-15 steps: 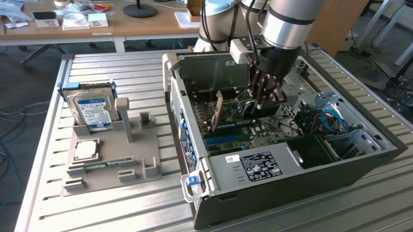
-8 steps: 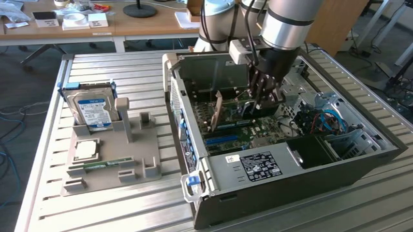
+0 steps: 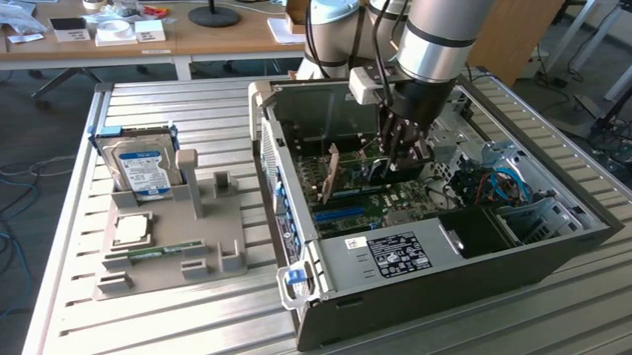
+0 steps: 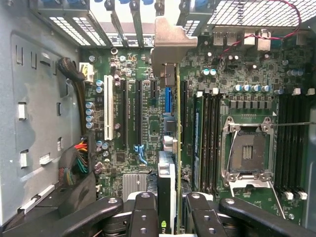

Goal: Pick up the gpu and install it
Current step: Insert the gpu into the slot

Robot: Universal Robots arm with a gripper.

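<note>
My gripper (image 3: 400, 159) reaches down into the open PC case (image 3: 415, 259) and is shut on the gpu (image 3: 380, 177). The card stands upright over the motherboard (image 3: 390, 203), and its metal bracket (image 3: 331, 174) points toward the case's rear wall. In the wrist view the gpu (image 4: 168, 177) appears edge-on as a slim strip between my two black fingers (image 4: 143, 212). Its bracket (image 4: 170, 44) is up near the rear slot openings. The card runs along the blue expansion slot (image 4: 168, 101); I cannot tell whether its edge is seated in it.
A grey fixture tray (image 3: 212, 244) at the exterior view's left holds a hard drive (image 3: 143, 166), a processor (image 3: 132, 228) and a memory stick (image 3: 158, 251). Inside the case are a cable bundle (image 4: 74, 163), the processor socket (image 4: 247, 153) and a drive bay (image 3: 533, 214).
</note>
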